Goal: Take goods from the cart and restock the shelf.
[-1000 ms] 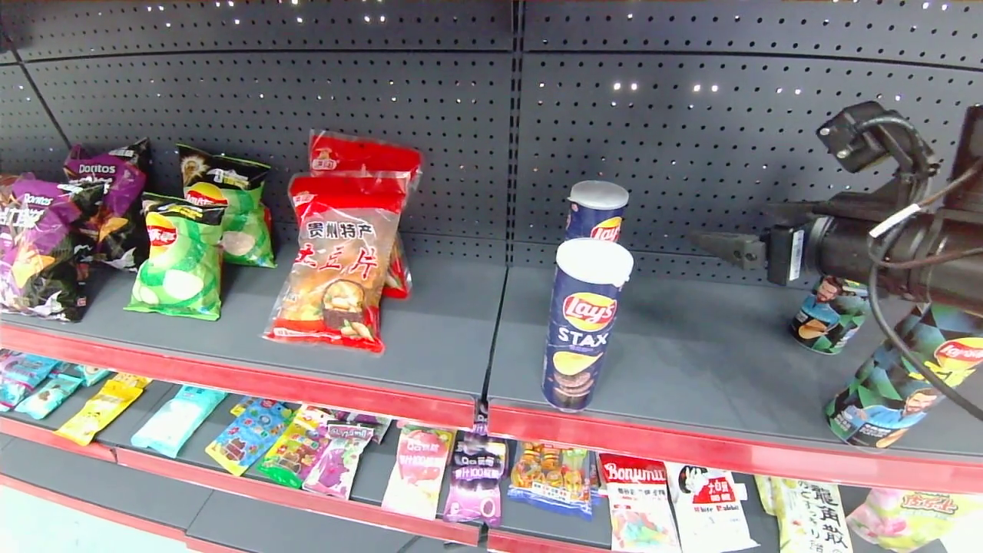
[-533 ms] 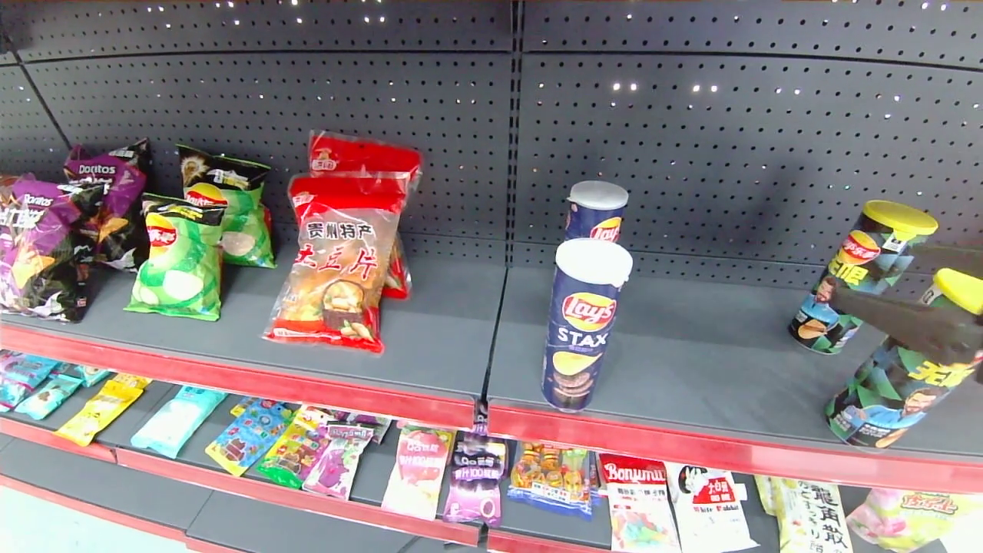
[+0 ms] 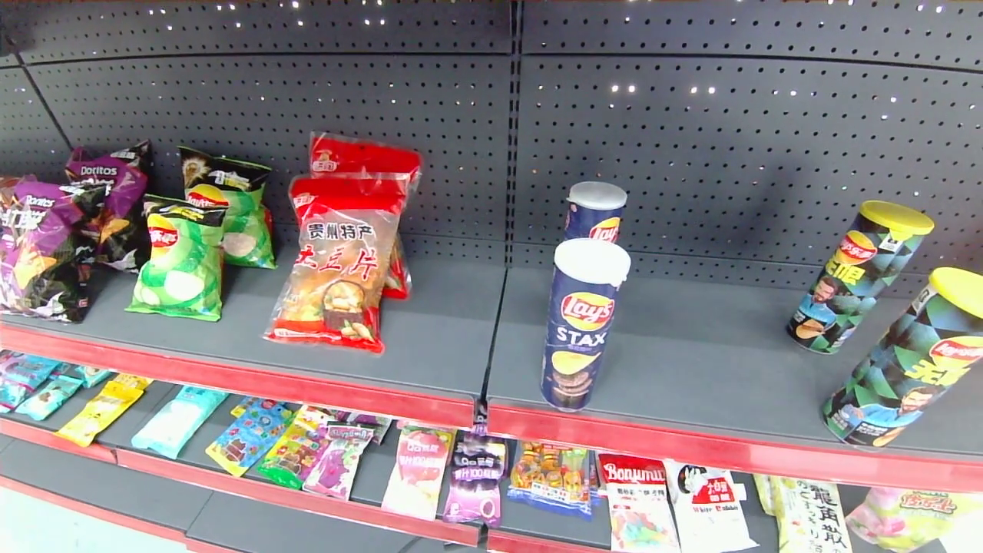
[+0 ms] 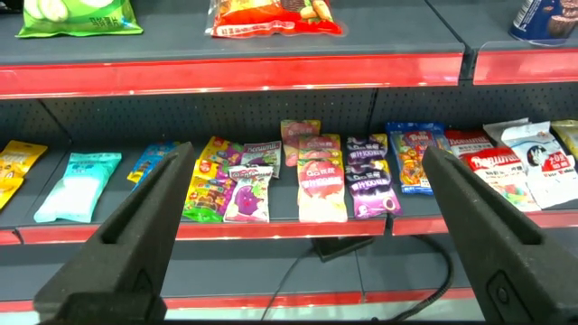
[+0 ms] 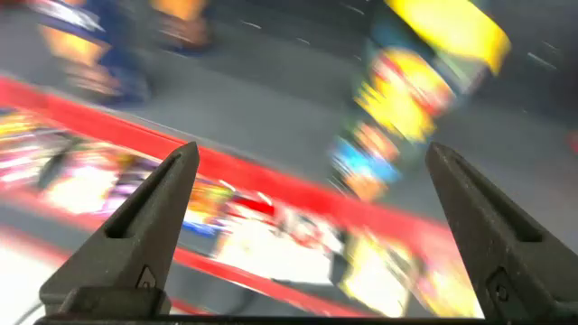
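On the grey upper shelf (image 3: pixel 691 361) two green-black chip cans with yellow lids stand tilted at the right, one at the front (image 3: pixel 902 361) and one behind it (image 3: pixel 860 276). Two blue chip cans stand mid-shelf, a front can (image 3: pixel 584 322) and a back can (image 3: pixel 595 211). My left gripper (image 4: pixel 307 158) is open and holds nothing, facing the lower shelf of candy packs (image 4: pixel 316 176). My right gripper (image 5: pixel 312 153) is open too, with nothing in it. Beyond it a yellow-lidded can (image 5: pixel 406 108) shows blurred above the red shelf edge (image 5: pixel 235 171).
Purple chip bags (image 3: pixel 46 238), green chip bags (image 3: pixel 180 257) and red snack bags (image 3: pixel 338 261) fill the shelf's left half. Flat candy packs (image 3: pixel 422 468) lie on the lower shelf. A stretch of grey board separates the blue cans from the green ones.
My right arm has drawn back from over the green cans and left the head view on the right. Both yellow-lidded cans stay standing on the shelf.
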### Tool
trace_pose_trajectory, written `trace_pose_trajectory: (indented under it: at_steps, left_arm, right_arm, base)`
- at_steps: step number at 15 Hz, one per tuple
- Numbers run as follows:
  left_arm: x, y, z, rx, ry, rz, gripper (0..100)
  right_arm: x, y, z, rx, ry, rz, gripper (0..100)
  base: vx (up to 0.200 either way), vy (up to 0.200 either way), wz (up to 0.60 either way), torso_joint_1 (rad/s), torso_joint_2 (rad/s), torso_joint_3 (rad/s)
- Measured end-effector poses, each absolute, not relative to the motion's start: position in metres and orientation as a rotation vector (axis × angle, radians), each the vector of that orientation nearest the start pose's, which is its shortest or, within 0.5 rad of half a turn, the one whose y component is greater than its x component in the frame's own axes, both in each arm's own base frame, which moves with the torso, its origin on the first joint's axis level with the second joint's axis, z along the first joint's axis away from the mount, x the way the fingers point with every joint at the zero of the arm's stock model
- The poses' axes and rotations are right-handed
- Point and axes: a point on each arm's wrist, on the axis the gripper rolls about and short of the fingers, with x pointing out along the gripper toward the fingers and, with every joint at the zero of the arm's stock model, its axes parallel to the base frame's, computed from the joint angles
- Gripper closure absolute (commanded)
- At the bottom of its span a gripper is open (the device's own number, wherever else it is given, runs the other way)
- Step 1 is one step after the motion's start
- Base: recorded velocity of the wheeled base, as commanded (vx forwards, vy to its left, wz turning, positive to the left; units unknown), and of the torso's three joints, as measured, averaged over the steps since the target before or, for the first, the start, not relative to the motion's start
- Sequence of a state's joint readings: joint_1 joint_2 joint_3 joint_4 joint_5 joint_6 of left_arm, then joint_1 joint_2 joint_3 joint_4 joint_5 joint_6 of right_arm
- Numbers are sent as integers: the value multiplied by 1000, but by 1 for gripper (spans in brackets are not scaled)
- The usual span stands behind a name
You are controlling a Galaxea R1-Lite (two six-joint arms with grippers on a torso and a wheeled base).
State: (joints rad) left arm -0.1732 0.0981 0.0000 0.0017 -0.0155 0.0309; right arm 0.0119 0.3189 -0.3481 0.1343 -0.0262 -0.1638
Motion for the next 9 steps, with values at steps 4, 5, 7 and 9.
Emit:
trace_pose_trajectory:
  at_steps: [4, 5, 7, 9]
  left_arm:
    - [-15, 2, 77, 39, 96, -190, 0]
    - [-15, 2, 77, 39, 97, -190, 0]
    - [-15, 2, 77, 39, 96, -190, 0]
    - [-15, 2, 77, 39, 97, -190, 0]
  right_arm:
    - [-27, -1, 131, -113, 51, -3, 0]
    - [-28, -1, 118, -115, 48, -7, 0]
    - [-26, -1, 100, -113, -10, -23, 0]
    - [-25, -1, 89, -74, -15, -29, 0]
  base:
    - [0, 0, 0, 0, 0, 0]
    - [0, 0, 0, 0, 0, 0]
    - [0, 0, 0, 0, 0, 0]
    - [0, 0, 0, 0, 0, 0]
